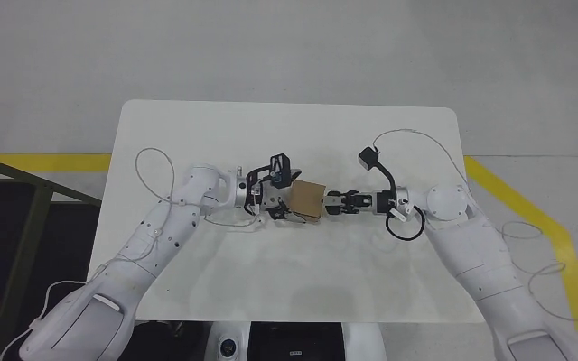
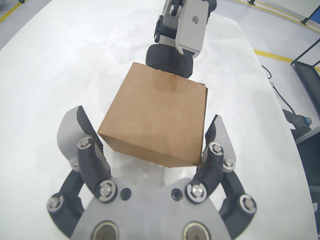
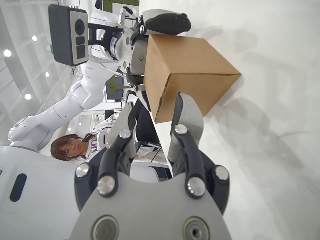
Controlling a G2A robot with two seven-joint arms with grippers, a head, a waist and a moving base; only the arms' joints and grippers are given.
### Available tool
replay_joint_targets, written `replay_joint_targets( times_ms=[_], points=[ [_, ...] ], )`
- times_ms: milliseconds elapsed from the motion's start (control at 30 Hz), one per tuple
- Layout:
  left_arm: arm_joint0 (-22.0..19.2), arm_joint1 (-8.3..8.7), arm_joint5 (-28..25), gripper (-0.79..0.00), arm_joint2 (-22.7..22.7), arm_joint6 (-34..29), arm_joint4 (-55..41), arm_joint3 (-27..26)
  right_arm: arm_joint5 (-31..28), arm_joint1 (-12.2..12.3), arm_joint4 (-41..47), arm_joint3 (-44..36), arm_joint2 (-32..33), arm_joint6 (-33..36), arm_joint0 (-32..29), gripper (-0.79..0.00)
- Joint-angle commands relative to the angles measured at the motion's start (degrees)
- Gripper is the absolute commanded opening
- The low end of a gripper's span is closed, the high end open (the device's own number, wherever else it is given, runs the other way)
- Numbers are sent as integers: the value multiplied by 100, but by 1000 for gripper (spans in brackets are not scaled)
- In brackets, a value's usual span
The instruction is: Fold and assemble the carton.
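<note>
**A:** From above, where is the carton?

**B:** The carton [image 1: 308,199] is above the middle of the white surface [image 1: 181,126], between the two arms. The left claw [image 1: 289,200] is at its left end and the right claw [image 1: 329,202] is at its right end.

**A:** And what does the left wrist camera show?

**B:** There the carton is a brown box, and the faces I can see are closed. Its left end sits between the left claw's fingers [image 2: 85,126]. They are spread wide and flank it on both sides, but this claw is not clamped on the carton. At the right end, a black pad [image 2: 170,61] of the right claw is against the carton's edge.

**A:** And the right wrist camera?

**B:** The right claw's two fingers are apart. One of them stands in front of the carton's side, but I cannot tell if it touches. One corner of the carton is above the surface. A dark finger of the left claw lies on the carton's far side.
</note>
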Motion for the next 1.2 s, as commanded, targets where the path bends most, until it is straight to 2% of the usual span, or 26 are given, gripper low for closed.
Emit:
replay_joint_targets(
  times_ms=[0,133,300,400,433,633,733,867,1000,1167],
  points=[
    [70,69,0,0,-67,-17,-31,-94,-29,33,-22,-77,108,-23,-72,-474],
    [234,234,0,0,-190,4,-353,-324,-105,99,-89,-267,315,-65,-221,-449],
    [431,524,0,0,-527,24,-1093,-736,-408,168,-193,-500,551,-99,-334,-400],
    [482,663,0,0,-833,-137,-1478,-868,-742,188,-224,-565,651,-172,-335,-28],
    [488,693,0,0,-936,-205,-1592,-879,-881,189,-219,-563,670,-207,-327,0],
    [347,744,172,0,-1245,-642,-2310,-773,-1715,163,-316,-331,772,-834,-206,0],
    [168,748,331,0,-1367,-842,-2617,-588,-2110,156,-633,-189,883,-1401,-171,0],
    [-44,747,611,0,-1489,-1189,-3077,-291,-2618,170,-1497,-95,1137,-2296,-137,0],
    [-328,734,711,0,-1481,-1917,-3991,62,-2676,198,-2971,-309,1462,-3387,-219,0],
    [-587,751,733,0,-1601,-2276,-4395,289,-2590,222,-3850,-412,1884,-4592,-476,0]
  ],
)
